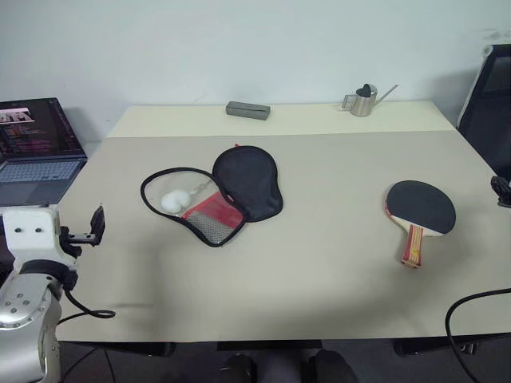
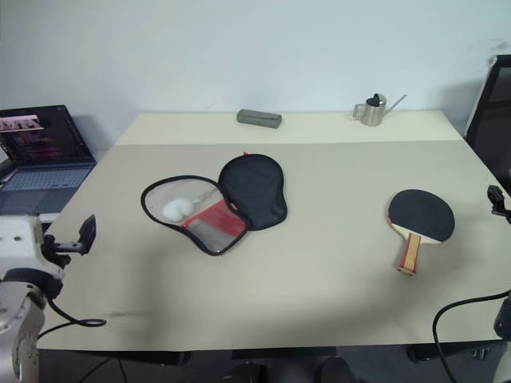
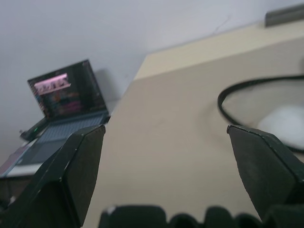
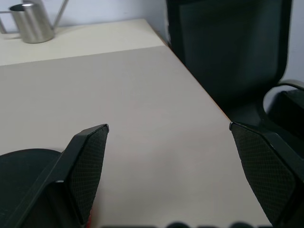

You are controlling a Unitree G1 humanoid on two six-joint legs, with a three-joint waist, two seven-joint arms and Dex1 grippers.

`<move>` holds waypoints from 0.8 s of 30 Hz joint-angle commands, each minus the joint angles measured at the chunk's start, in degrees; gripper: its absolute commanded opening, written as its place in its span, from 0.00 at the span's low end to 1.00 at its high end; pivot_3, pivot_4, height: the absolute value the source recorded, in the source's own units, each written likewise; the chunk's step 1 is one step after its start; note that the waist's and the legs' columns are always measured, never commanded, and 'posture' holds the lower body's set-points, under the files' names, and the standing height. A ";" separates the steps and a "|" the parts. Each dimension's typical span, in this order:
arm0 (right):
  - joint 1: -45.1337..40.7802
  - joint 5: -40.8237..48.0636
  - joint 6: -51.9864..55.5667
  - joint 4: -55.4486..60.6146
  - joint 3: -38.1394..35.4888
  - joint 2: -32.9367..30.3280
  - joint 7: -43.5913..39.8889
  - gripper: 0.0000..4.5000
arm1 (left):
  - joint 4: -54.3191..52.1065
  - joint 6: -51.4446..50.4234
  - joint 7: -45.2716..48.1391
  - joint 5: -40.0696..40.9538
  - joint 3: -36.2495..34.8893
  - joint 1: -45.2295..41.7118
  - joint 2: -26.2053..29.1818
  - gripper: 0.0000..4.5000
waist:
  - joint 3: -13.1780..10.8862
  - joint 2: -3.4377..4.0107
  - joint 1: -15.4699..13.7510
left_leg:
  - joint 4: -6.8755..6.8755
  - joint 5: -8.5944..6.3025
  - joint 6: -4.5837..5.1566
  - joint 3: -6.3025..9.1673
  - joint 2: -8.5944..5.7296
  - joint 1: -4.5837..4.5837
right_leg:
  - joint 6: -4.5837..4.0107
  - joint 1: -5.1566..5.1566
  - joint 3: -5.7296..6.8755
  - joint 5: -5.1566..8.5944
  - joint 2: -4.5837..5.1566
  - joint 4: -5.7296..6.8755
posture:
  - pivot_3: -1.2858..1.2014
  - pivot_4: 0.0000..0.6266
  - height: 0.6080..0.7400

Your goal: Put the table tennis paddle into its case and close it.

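Note:
The table tennis paddle lies flat on the right part of the beige table, black blade up, its striped handle pointing toward the front edge. Its case lies unzipped left of centre. The black lid is folded back, and a red-and-mesh panel and a white lump show inside. My left gripper hovers open at the table's left edge, well short of the case. My right gripper is open at the right edge, beside the paddle, whose blade shows behind one finger. Both hold nothing.
An open laptop stands off the table's left side. A grey box and a small metal watering can sit along the far edge. A black chair stands at the right, and a black cable loops at the front right.

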State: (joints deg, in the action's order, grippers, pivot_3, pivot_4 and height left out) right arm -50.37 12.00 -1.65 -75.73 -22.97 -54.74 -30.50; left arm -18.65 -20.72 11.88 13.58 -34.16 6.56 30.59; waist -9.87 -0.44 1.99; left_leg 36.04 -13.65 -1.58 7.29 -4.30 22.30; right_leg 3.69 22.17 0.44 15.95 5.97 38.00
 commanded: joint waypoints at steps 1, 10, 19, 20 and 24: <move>-2.58 -0.78 0.04 1.47 0.31 -1.64 -0.93 0.99 | 0.78 2.89 -0.75 -1.16 -1.67 -0.39 0.06 1.00 | 0.00 0.00 -0.14 | 0.00 0.00 0.00 0.01 0.00 0.00 | 0.00 0.00 0.01 0.00 0.00 0.00 | 0.52 0.24 1.00; -6.56 -0.61 1.55 3.57 1.73 -0.30 -8.70 0.99 | 6.73 9.49 1.02 -0.63 -1.08 -4.59 0.42 1.00 | -0.02 -0.03 -0.19 | 0.02 0.00 0.00 0.03 0.00 0.01 | 0.01 -0.02 0.02 -0.01 0.00 -0.03 | 0.52 0.24 1.00; -6.56 0.72 3.69 5.77 2.19 4.05 -14.27 0.99 | 10.20 13.35 0.82 0.35 -4.27 -4.88 0.94 1.00 | -0.02 -0.04 -0.02 | 0.01 0.00 0.00 0.03 0.01 0.00 | 0.02 -0.01 0.02 -0.02 -0.01 -0.02 | 0.52 0.24 1.00; -6.45 1.09 4.34 6.34 2.14 4.88 -15.14 0.99 | 10.74 13.61 0.55 0.32 -4.65 -5.15 1.05 1.00 | -0.02 -0.04 0.00 | 0.01 0.00 0.00 0.03 0.01 -0.01 | 0.01 -0.01 0.01 -0.03 -0.02 -0.02 | 0.52 0.24 1.00; -5.56 1.84 6.94 9.81 2.90 7.45 -19.05 0.99 | 11.65 14.18 2.67 2.06 -4.62 -5.95 1.60 1.00 | -0.02 -0.04 -0.11 | 0.02 0.00 0.00 0.05 0.00 -0.02 | 0.02 -0.01 0.01 -0.04 -0.01 0.01 | 0.52 0.24 1.00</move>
State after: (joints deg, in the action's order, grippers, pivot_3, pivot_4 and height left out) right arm -55.35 12.62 4.56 -69.87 -20.15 -46.96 -47.41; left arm -6.11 -8.09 13.35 14.35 -37.46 1.42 30.63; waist -9.90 -0.48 1.88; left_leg 36.06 -13.65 -1.58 7.37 -4.30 22.30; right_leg 3.72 22.17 0.46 15.90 5.96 38.00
